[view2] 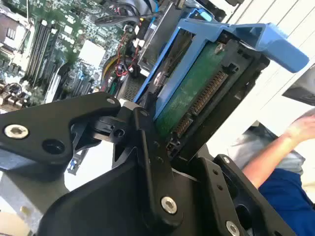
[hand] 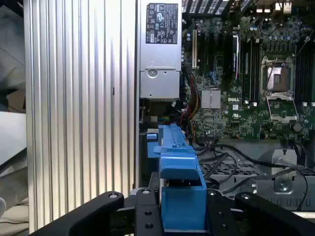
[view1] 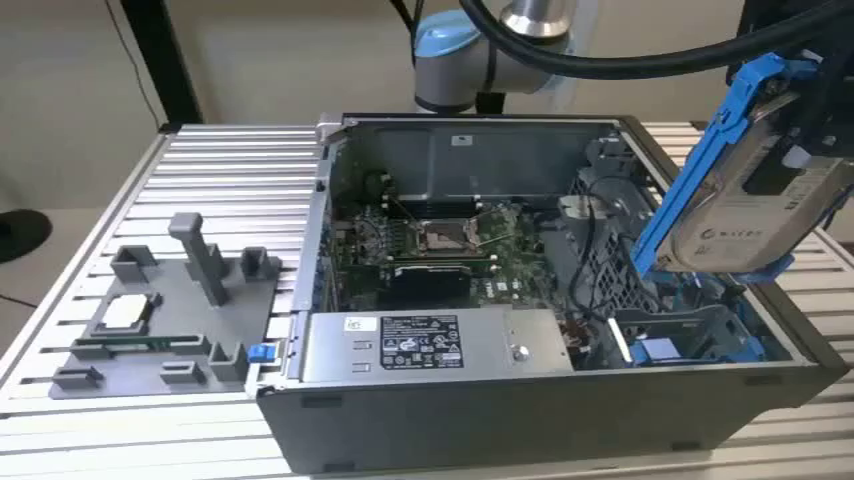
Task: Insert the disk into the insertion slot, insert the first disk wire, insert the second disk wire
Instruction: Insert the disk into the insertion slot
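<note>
above the case's (view1: 534,425) corner at the exterior view's right, the disk (view1: 741,205) hangs tilted on edge, label outward, apart from the slot (view1: 687,325) below it. the gripper (view2: 192,115) is clamped on the disk, its black fingers (view2: 147,142) pressing the sides of the blue bracket (hand: 179,172), and the green circuit side shows in the second wrist view. a person's arm (view2: 275,147) lies beyond.

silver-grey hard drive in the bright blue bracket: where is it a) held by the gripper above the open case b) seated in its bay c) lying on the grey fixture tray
a: the black gripper clamps the hard drive, tilted above the open dark grey computer case, outside the blue-railed metal bay.
</note>
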You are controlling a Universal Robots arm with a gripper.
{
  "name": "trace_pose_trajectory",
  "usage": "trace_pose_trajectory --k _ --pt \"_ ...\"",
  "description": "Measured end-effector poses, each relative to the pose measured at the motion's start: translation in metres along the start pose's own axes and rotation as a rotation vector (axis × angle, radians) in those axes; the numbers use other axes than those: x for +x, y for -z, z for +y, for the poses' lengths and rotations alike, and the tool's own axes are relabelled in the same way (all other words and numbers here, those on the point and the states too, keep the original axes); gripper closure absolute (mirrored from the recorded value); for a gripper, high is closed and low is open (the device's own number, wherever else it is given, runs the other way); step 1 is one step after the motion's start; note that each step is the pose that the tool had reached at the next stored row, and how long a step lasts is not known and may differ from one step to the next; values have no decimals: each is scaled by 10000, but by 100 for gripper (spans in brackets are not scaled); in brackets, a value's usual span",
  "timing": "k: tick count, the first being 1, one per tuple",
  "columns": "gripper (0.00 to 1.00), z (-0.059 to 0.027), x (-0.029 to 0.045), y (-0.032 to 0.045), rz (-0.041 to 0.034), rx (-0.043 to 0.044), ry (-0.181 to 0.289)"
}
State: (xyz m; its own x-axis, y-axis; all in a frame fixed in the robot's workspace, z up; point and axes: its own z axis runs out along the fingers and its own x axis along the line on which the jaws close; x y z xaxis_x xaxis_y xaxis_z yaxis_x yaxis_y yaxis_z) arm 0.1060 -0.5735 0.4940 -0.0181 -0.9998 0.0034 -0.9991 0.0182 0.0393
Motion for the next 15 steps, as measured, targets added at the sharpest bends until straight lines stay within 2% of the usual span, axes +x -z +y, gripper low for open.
trace_pose_trajectory --k 9,15 --pt "100 0 0 0 0 -1 0" --pt "100 -12 9 -39 0 -1 1"
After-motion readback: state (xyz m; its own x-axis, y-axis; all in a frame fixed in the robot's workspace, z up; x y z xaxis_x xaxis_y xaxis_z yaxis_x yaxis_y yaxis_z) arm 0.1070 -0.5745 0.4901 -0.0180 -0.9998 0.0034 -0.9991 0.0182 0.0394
